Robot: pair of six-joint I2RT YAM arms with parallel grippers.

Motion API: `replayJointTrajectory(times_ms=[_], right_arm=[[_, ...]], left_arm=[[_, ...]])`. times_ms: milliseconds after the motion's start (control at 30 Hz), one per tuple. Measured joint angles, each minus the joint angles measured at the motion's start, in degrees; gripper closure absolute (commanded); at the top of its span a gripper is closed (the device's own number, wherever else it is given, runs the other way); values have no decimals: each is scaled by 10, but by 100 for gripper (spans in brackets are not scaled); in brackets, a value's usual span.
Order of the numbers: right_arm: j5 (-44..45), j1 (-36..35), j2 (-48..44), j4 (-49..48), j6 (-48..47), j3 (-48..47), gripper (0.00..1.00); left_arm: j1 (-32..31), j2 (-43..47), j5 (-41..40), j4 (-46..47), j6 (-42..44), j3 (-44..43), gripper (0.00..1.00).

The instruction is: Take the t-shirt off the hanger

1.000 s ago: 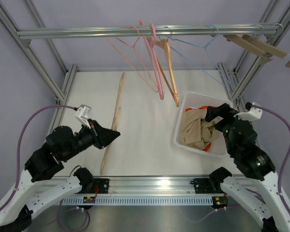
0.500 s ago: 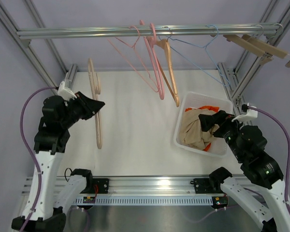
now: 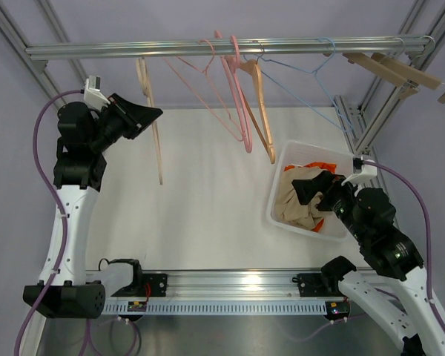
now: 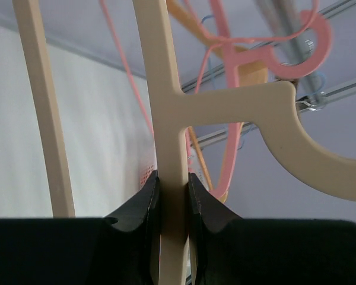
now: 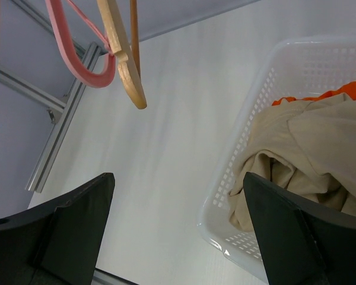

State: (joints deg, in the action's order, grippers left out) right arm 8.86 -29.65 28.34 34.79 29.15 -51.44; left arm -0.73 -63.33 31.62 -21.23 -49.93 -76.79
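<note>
A beige t-shirt [image 3: 295, 205] lies crumpled in the white basket [image 3: 277, 216], off any hanger; it also shows in the right wrist view [image 5: 311, 148]. My left gripper [image 3: 145, 116] is shut on the shoulder bar of a bare cream hanger [image 3: 155, 144] and holds it up at the rail. In the left wrist view the hanger [image 4: 165, 113] stands between the jaws of my left gripper [image 4: 173, 191], and its hook [image 4: 296, 148] is close to the rail. My right gripper [image 3: 311, 190] is open and empty over the basket's left part, seen wide open in the right wrist view [image 5: 178, 219].
The metal rail [image 3: 133, 50] carries pink hangers [image 3: 236, 100], a wooden hanger [image 3: 262, 115], a blue wire hanger [image 3: 311, 73] and wooden clip hangers [image 3: 400, 70]. An orange garment [image 3: 325, 166] lies under the t-shirt. Frame posts stand at both sides.
My left arm lifted the cream hanger from the table up to the rail at the back left. My right gripper drew back slightly toward the basket's near-left side.
</note>
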Motion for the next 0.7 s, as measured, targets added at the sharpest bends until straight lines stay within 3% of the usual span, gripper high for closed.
replayJointTrajectory(times_ms=[300,700], right_arm=[[-15,0,11,-7,-1,12,1],[-21,0,7,-7,-3,12,1]], left_arm=[[0,-90,41,101,-111,-40,100],[25,-126,52,147,-167,-33,100]])
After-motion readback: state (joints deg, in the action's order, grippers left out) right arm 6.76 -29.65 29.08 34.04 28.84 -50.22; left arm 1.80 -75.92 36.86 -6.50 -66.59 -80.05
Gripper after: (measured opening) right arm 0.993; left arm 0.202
